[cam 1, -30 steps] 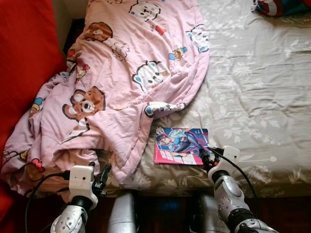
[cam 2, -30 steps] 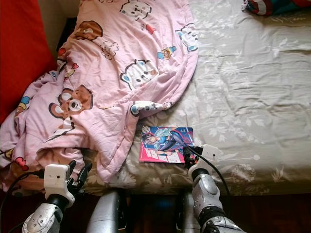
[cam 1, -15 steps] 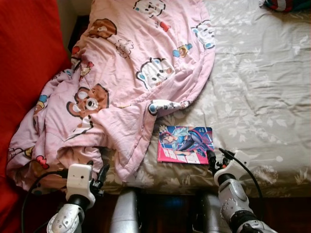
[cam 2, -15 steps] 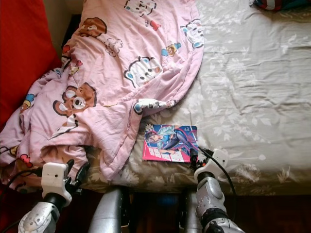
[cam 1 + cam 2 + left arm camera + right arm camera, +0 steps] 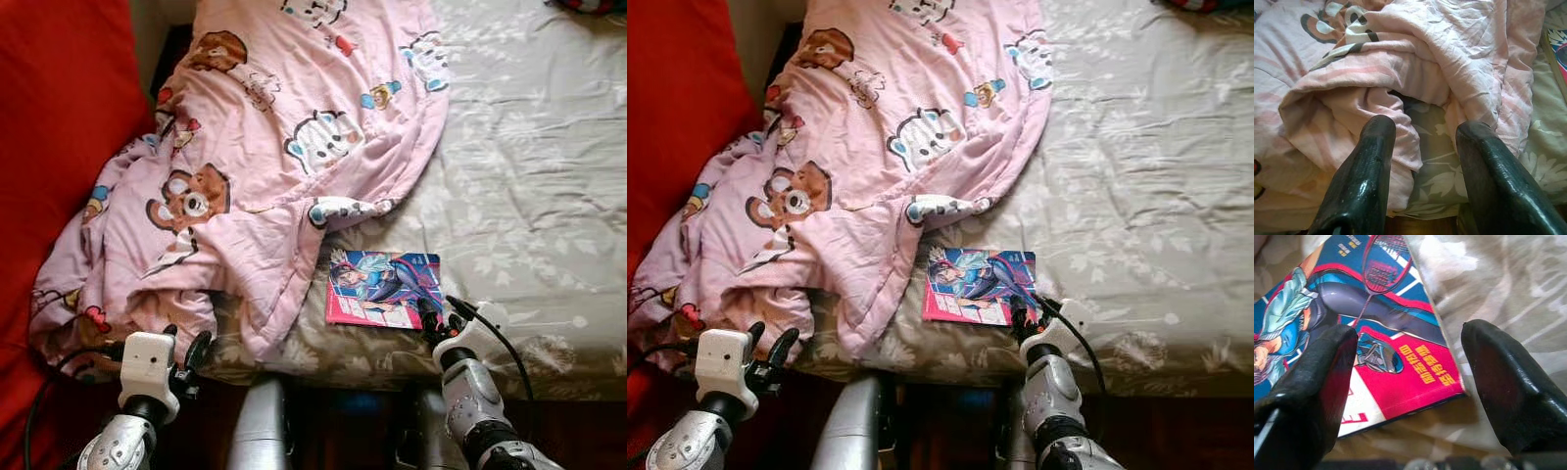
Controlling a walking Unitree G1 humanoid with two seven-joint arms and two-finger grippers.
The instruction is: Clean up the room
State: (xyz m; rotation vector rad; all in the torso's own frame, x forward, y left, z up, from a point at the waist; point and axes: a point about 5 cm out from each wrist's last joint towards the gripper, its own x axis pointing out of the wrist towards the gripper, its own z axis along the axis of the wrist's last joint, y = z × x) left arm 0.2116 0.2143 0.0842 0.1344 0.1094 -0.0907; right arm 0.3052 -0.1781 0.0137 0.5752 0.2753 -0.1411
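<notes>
A comic book point(image 5: 382, 288) with a red and blue cover lies flat near the front edge of the bed point(image 5: 529, 186). My right gripper point(image 5: 441, 318) is open at the book's near right corner; in the right wrist view its black fingers point(image 5: 1317, 382) straddle that corner of the book point(image 5: 1386, 328). A crumpled pink cartoon blanket point(image 5: 265, 166) covers the bed's left half and hangs over the front edge. My left gripper point(image 5: 184, 351) is open just in front of the blanket's hanging fold point(image 5: 1376, 93), not touching it.
A red cushion or headboard point(image 5: 59, 127) rises along the left side. The bedsheet is grey with a leaf pattern. A dark multicoloured item point(image 5: 593, 5) sits at the far right top. Dark floor lies below the bed's front edge.
The camera has shifted, so the whole scene sits further right and slightly higher. The right gripper has come closer to the book's corner. The left gripper has stayed low by the blanket.
</notes>
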